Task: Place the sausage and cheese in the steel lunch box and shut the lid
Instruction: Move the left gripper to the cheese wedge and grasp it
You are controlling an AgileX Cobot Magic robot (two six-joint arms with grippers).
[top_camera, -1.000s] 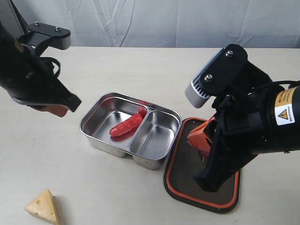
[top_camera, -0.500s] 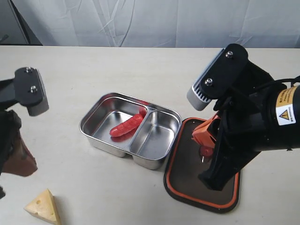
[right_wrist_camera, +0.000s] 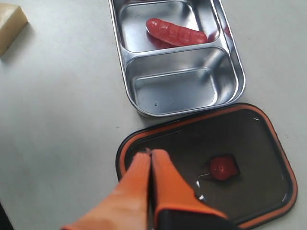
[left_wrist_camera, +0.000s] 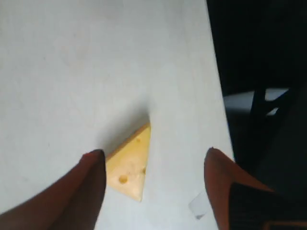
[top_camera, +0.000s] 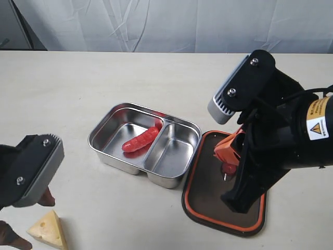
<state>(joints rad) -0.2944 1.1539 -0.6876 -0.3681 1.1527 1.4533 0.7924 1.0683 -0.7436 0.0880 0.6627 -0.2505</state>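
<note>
Cheese (left_wrist_camera: pixel 130 165) between spread left jaws

Your sausage (top_camera: pixel 140 139) is lying in the steel lunch box (top_camera: pixel 174 152) compartment farther from the lid (top_camera: pixel 204 183), which is lying seal-up alongside; the cheese (top_camera: pixel 48 229) is sitting well apart.

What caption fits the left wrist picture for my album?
Open left hand hovering over the cheese wedge on the table.

You've got the left gripper (left_wrist_camera: pixel 152 152) spread wide over the table (left_wrist_camera: pixel 72 57). Cheese (left_wrist_camera: pixel 130 165) lies btwn the fingers (left_wrist_camera: pixel 81 191), just beside one, apart from the other, tip approx 12 o'clock from the wrist.
</note>
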